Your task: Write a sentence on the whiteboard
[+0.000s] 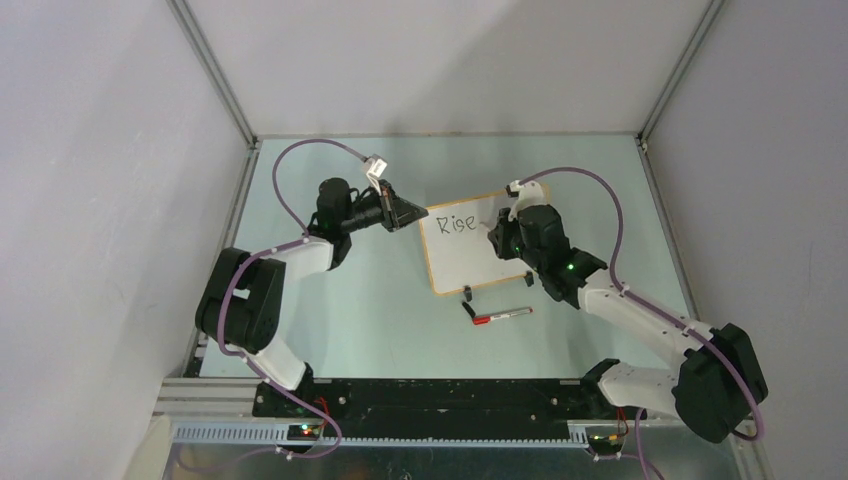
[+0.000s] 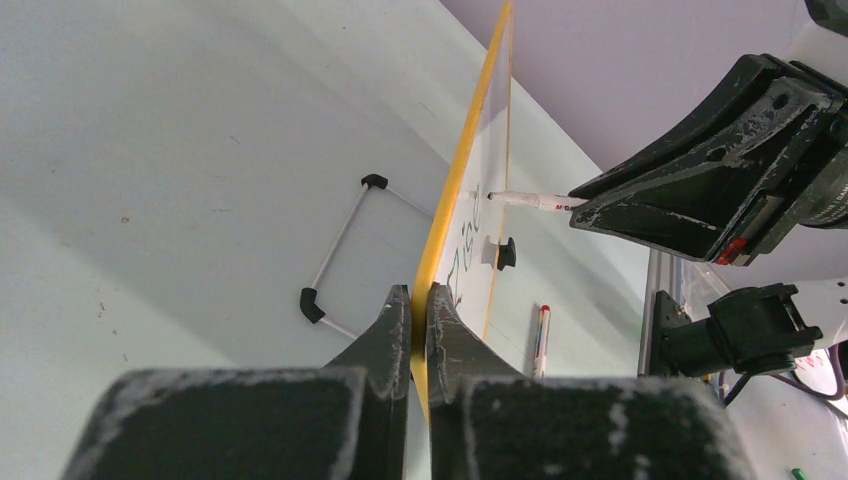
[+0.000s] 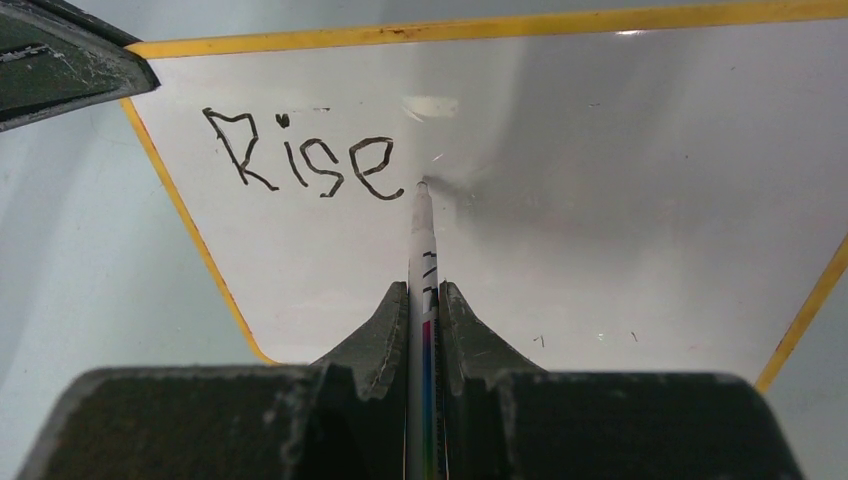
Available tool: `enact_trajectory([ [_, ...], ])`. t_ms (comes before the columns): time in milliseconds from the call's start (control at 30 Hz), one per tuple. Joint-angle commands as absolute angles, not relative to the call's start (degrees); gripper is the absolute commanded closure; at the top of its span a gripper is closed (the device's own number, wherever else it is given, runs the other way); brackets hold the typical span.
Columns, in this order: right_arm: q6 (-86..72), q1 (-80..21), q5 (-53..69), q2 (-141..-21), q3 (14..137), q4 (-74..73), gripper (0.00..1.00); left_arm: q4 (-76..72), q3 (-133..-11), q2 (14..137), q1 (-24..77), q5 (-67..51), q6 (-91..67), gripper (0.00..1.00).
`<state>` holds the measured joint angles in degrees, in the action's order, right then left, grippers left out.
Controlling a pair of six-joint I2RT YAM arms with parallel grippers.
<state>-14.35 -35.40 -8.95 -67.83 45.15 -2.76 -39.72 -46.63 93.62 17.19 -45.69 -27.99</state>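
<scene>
My left pincer [image 2: 420, 300] clamps the whiteboard [image 3: 620, 150] by its edge; my right pincer [image 3: 424, 292] grips the marker [image 3: 421, 228], tip just past the sentence [image 3: 300, 158], only "Rise" so far; next, I judge, a small comma.

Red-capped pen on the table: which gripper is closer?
Right. The right gripper, holding a white marker, is at the orange-framed whiteboard behind the red-capped pen; the left gripper clamps the board's left edge, farther off.

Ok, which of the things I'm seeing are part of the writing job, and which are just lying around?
In use:
whiteboard, its edge clamped by the left gripper
marker, held in the right gripper, tip at the board
sentence, only "Rise" so far

Lying about:
spare pen with a red cap, lying flat in front of the board
</scene>
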Motion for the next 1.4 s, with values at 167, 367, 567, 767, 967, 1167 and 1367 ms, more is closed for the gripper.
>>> enact_trajectory([
  [167, -14.02, -35.0, -9.4, -68.92, 48.57, -1.53, 1.0, -40.74, -46.41, 91.48, 16.38, -44.34, -26.3, 0.96],
  [367, -13.98, -34.83, -9.63, -69.86, 49.06, -1.93, 1.0, -40.78, -46.32, 91.39, 16.38, -44.43, -26.31, 0.96],
  [567, -14.04, -34.73, -10.07, -70.27, 49.31, -2.11, 1.0, -41.02, -46.32, 91.54, 16.35, -44.55, -26.36, 0.96],
  [767, -14.03, -34.6, -10.35, -70.41, 49.39, -2.56, 1.0, -41.08, -46.33, 91.64, 16.35, -44.64, -26.33, 0.96],
  [967, -14.12, -34.57, -10.54, -70.18, 49.39, -3.51, 1.0, -41.11, -46.24, 91.53, 16.4, -44.57, -26.34, 0.96],
  [1167, -14.28, -34.59, -10.26, -69.88, 49.39, -4.58, 1.0, -40.96, -46.23, 91.37, 16.4, -44.52, -26.3, 0.96],
  [1367, -14.33, -34.55, -9.97, -69.8, 49.31, -5.44, 1.0, -40.83, -46.22, 91.31, 16.35, -44.52, -26.19, 0.96],
])
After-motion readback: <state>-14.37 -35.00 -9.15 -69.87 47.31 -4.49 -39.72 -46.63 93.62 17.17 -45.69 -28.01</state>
